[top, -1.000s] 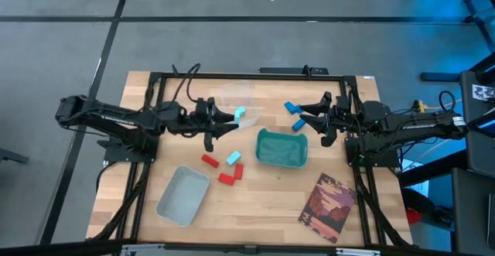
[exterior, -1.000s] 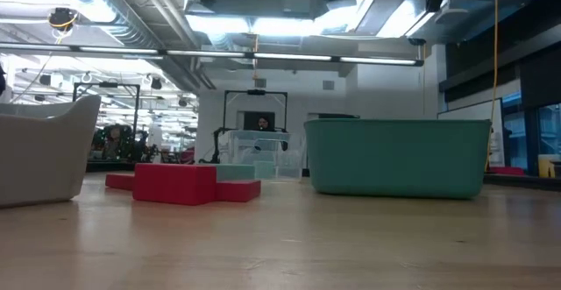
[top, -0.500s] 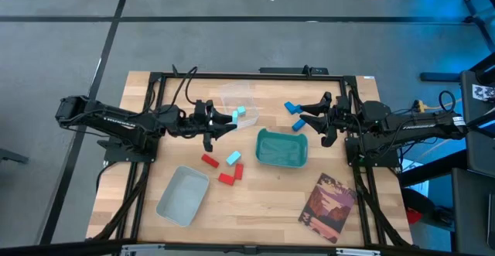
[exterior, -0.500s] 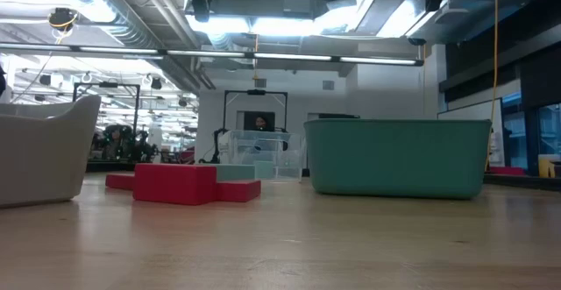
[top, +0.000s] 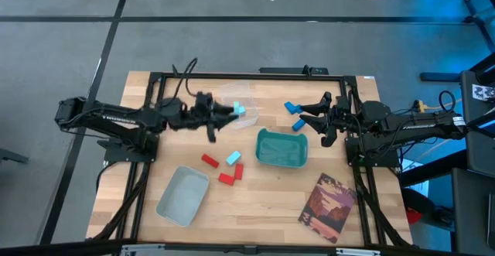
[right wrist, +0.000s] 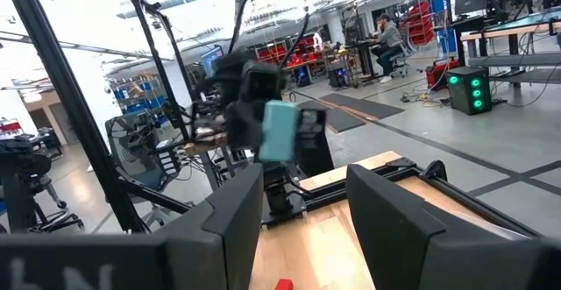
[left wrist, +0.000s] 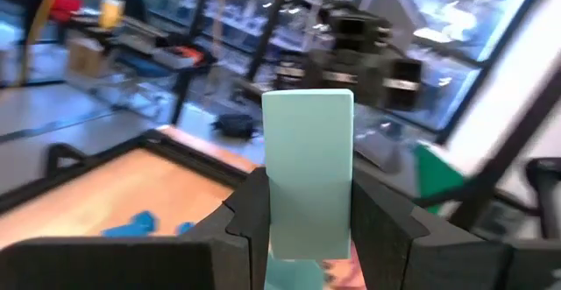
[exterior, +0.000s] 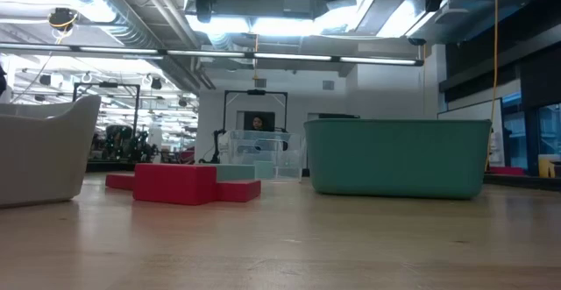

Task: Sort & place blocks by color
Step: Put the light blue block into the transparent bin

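From above, your left gripper (top: 232, 110) hangs near the wooden table's (top: 263, 209) far edge, closed on a small light cyan rectangular block (top: 240, 110) above the clear plastic tray (top: 232, 97). I judge the block could land outside that tray if you release off its middle, since the tray's walls are hard to see. Your right gripper (top: 302, 117) waits near the far right corner, beside three darker blue blocks (top: 292, 115), with nothing between its parted fingers. If that arm drifts it may knock them about. Red blocks (top: 228, 177) and another light cyan block (top: 233, 158) lie mid-table between the grey tray (top: 182, 196) and the teal bin (top: 281, 148).

At table height, the red blocks sit bunched together with a pale one touching, so a later grab could drag two at once.

From the left wrist, the held block stands upright, pinched low; it could pivot or slip.

From the right wrist, its fingers (right wrist: 390, 224) stand apart and empty, and the other arm shows farther off carrying the cyan block.
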Available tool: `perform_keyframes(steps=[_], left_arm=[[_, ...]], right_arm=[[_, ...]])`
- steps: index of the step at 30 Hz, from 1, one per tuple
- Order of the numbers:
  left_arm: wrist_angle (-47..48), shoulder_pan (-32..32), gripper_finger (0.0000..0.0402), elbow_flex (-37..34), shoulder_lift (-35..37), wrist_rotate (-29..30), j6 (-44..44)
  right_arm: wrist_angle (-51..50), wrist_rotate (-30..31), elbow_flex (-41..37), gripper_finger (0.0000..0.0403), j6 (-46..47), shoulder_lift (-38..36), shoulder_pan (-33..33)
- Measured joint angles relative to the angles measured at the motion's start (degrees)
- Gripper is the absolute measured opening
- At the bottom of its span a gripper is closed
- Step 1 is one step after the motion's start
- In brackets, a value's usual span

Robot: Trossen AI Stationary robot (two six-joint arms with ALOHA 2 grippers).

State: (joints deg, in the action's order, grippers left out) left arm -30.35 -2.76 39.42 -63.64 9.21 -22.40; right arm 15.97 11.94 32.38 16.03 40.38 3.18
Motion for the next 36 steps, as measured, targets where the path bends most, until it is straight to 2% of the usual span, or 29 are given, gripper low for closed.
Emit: perform_keyframes(steps=[4, 8, 14, 18, 24, 29, 36], left_arm=[[22.25, -8.66, 0.0113, 11.09, -1.51, -4.68, 1.32], [42.40, -17.39, 0.0113, 23.17, -7.62, -8.79, 6.90], [60.50, -26.45, 0.0113, 36.21, -20.76, -11.54, 16.13], [66.64, -28.77, 0.0113, 41.32, -30.06, -11.76, 20.57], [68.70, -28.73, 0.0113, 44.41, -41.35, -12.83, 22.79], [68.77, -27.94, 0.0113, 44.44, -46.27, -11.15, 22.91], [68.79, -27.32, 0.0113, 44.46, -49.68, -9.07, 24.79]], right_arm=[[-0.02, 0.00, 0.00, 0.0170, 0.00, 0.00, 0.00], [-0.04, 0.01, 0.00, 0.0170, 0.04, 0.00, 0.02], [-0.26, 0.02, 0.00, 0.0170, 0.17, 0.00, 0.00], [-0.68, 0.02, 0.00, 0.0170, 0.17, 0.00, 0.00], [-0.80, 0.04, 0.00, 0.0170, 0.20, 0.00, 0.00], [-0.85, 0.07, 0.00, 0.0170, 0.20, -0.02, 0.00], [-0.90, 0.52, 0.00, 0.0170, 0.20, 0.00, 0.00]])
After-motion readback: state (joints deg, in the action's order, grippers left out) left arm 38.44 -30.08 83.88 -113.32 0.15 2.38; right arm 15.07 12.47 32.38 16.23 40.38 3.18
